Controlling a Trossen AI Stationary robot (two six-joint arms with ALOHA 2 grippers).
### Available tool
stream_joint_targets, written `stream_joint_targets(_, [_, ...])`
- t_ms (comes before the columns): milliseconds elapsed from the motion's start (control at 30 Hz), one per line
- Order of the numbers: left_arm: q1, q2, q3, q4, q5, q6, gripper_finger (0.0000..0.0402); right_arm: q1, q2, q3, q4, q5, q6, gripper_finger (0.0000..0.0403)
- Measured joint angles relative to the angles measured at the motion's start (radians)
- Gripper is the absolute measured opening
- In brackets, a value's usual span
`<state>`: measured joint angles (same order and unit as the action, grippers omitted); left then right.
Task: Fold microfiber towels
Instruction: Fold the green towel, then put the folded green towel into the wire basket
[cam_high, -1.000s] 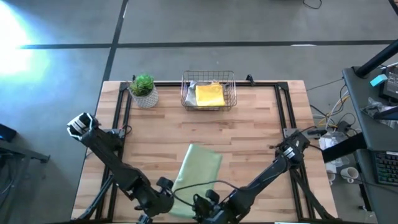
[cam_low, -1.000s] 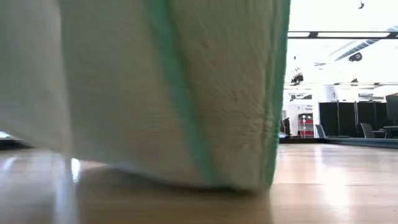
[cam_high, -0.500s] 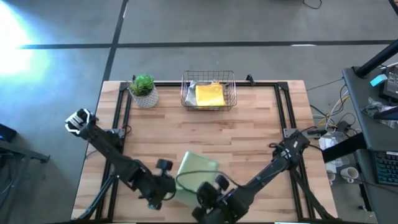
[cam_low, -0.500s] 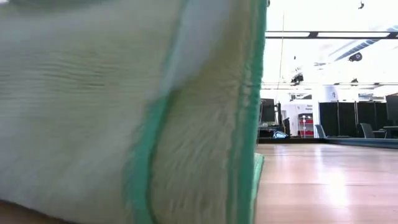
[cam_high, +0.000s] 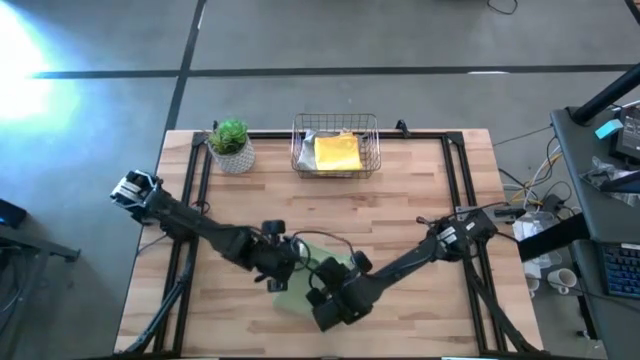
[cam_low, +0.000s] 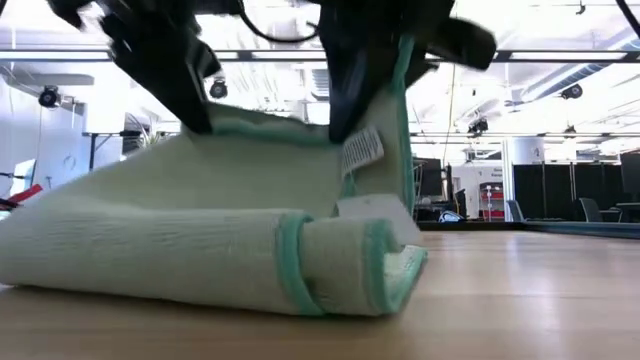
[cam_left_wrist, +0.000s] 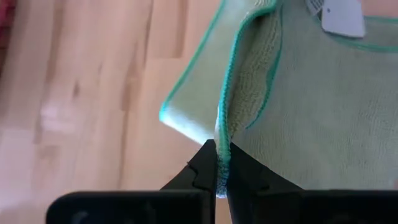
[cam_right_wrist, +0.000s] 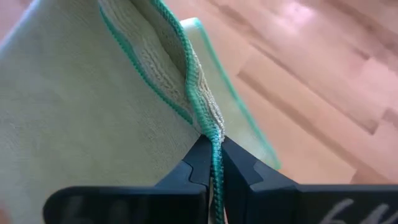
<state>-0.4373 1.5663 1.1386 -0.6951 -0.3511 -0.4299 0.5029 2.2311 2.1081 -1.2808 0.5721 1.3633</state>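
Note:
A pale sage green microfiber towel (cam_high: 300, 298) with a teal hem lies near the middle of the table's near half. Its lower part (cam_low: 200, 265) rests doubled on the wood, with a rolled fold (cam_low: 340, 265) at its right end. Its upper edge rises to both grippers. My left gripper (cam_high: 280, 275) and right gripper (cam_high: 330, 290) are both shut on that raised edge, a short way apart. A white label (cam_low: 362, 150) hangs near the right gripper. A yellow towel (cam_high: 338, 152) lies in the wire basket (cam_high: 372, 150) at the far edge. My left gripper pinches the towel's teal-hemmed edge (cam_left_wrist: 224, 146) between its two fingers, slanting down from the table's left. Two hemmed layers seem to lie together there. The cloth slopes down from the fingers to the part on the table. My right gripper pinches the hemmed edge (cam_right_wrist: 208, 127) near the label corner between its two fingers, slanting down from the right. Two layers appear bunched together at the fingers. That corner is lifted, and the cloth below it sags onto the folded part on the table.
A small potted plant (cam_high: 232, 145) stands at the far left, beside the basket. Grey cloth (cam_high: 312, 140) shows under the yellow towel. Black frame rails (cam_high: 195, 170) run along the table's left, right and far sides. Bare wood lies between the towel and the basket.
Both grippers have swung from the table's near edge toward its middle, tipping and sinking a little, still shut. The towel edge they hold has been carried over the rest. The cloth was stretched out toward the near edge and now lies folded over itself in a shorter heap.

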Motion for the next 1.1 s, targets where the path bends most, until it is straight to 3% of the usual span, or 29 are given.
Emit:
stream_joint_targets(167, [0.054,0.003,-0.013,0.016,0.000,0.045,0.0004,-0.021,0.000,-0.059,0.003,-0.005,0.000,0.0011])
stream_joint_targets(400, [0.096,0.003,-0.031,0.033,-0.001,0.104,0.0039,-0.030,-0.001,-0.069,-0.012,-0.031,-0.009,0.0020])
stream_joint_targets(733, [0.113,0.003,-0.032,0.048,-0.002,0.129,0.0108,-0.050,-0.001,-0.069,-0.148,-0.052,0.051,0.0105])
stream_joint_targets(800, [0.113,0.003,-0.029,0.046,0.024,0.122,0.0118,-0.052,-0.007,-0.069,-0.201,-0.057,0.051,0.0123])
stream_joint_targets(967, [0.113,0.002,-0.036,0.016,0.210,0.072,0.0127,-0.046,-0.065,-0.067,-0.295,-0.071,0.032,0.0154])
stream_joint_targets(1100, [0.106,0.002,-0.068,-0.001,0.241,0.045,0.0127,-0.021,-0.114,-0.081,-0.290,-0.071,-0.036,0.0162])
